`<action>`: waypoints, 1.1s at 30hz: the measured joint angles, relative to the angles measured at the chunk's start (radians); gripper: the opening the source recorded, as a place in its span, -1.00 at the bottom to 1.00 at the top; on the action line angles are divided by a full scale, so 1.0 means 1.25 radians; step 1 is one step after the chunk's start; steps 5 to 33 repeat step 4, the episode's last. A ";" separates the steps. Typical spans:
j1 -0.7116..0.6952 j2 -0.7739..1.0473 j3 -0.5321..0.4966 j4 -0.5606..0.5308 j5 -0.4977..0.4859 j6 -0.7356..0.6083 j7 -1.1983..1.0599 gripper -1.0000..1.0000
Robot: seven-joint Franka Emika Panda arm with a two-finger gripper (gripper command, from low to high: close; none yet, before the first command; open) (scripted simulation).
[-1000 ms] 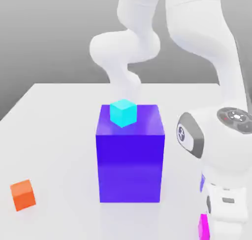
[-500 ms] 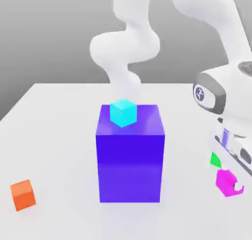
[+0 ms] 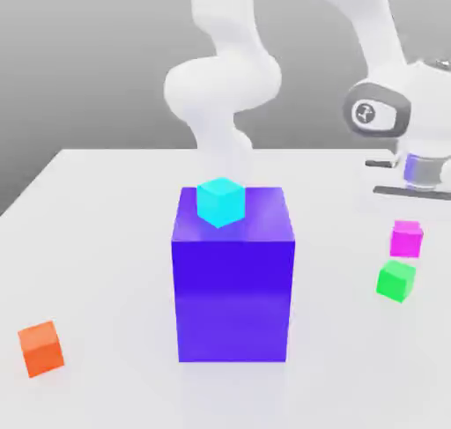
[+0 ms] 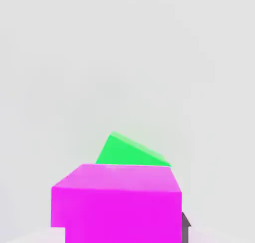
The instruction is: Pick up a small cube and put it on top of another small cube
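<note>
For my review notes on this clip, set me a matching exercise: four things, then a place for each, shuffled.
1. orange cube
2. cyan cube
3. magenta cube
4. big blue-violet block

A. directly under a smaller cube
B. on top of the block
C. on the table, towards the exterior view's left
D. in the pincer's grip

Pairs: 1-C, 2-B, 3-D, 4-A

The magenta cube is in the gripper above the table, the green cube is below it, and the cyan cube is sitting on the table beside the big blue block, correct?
Not the cyan cube: the exterior view shows it on top of the big blue block. The rest stands.
</note>
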 joint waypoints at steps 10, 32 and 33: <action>0.011 0.052 -0.022 0.003 -0.052 0.047 0.036 1.00; 0.011 0.052 -0.022 0.003 -0.052 0.047 0.036 1.00; 0.011 0.052 -0.022 0.003 -0.052 0.047 0.036 1.00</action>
